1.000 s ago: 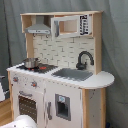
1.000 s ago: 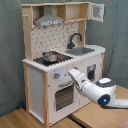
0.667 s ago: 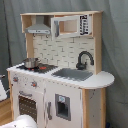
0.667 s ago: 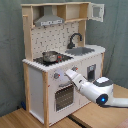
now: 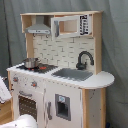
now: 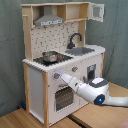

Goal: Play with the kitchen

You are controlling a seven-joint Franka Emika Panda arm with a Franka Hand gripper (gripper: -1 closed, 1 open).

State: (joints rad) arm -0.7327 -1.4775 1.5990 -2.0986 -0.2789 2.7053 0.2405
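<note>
The kitchen (image 6: pixel 62 55) is standing upright on a wooden floor (image 6: pixel 20 119) in front of a grey curtain (image 6: pixel 10 50), filling most of both exterior views. In the second exterior view the arm (image 6: pixel 97 90) is reaching in from the second exterior view's right, and its gripper (image 6: pixel 56 76) is moving toward the knob (image 6: pixel 56 76) on the front panel, just above the oven door (image 6: pixel 64 95). Whether the gripper is already touching that knob I cannot tell (its tip is merging with the panel). In the first exterior view a pale rounded part of the arm is showing at the bottom edge and another white part at the left edge.

On the top surface a small metal pot (image 5: pixel 30 63) is resting on the black stove plate (image 5: pixel 39 67), beside the sink (image 5: pixel 72 74) and the black faucet (image 5: pixel 84 59). The grey hood (image 5: pixel 38 29) is hanging above, and the upper cupboard door (image 6: pixel 97 11) is standing open in the second exterior view.

As for progress, the play seems to be in an early stretch: the arm appears to be reaching for the knob, while the oven door is looking closed and the pot, the sink and the faucet are sitting untouched. Those are probably what is left to try.
</note>
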